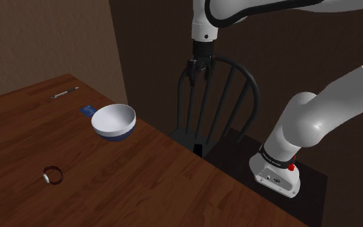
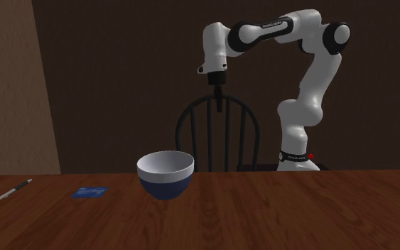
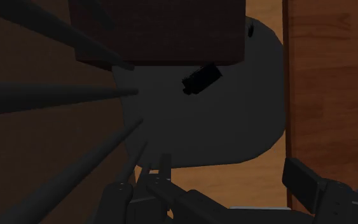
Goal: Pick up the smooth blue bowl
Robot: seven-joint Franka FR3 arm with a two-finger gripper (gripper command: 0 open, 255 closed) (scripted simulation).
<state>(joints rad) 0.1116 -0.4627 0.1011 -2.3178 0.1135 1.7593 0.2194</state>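
Observation:
The bowl (image 1: 113, 122) is dark blue outside and white inside. It stands upright on the wooden table (image 1: 147, 187), near the edge that faces the chair. In the second exterior view the bowl (image 2: 165, 175) sits at the table's middle. My gripper (image 1: 198, 78) hangs high in the air, off the table and to the shoulder view's right of the bowl. It points down over the chair seat (image 3: 203, 114). In the wrist view its black fingers (image 3: 125, 197) stand apart with nothing between them. The gripper (image 2: 219, 104) also shows above the chair back.
A black spindle-back chair (image 1: 220, 97) stands between the table and my stand (image 1: 238, 155). On the table lie a pen (image 1: 64, 93), a small blue card (image 1: 87, 110) beside the bowl, and a dark ring-shaped object (image 1: 53, 175). Dark walls close the back.

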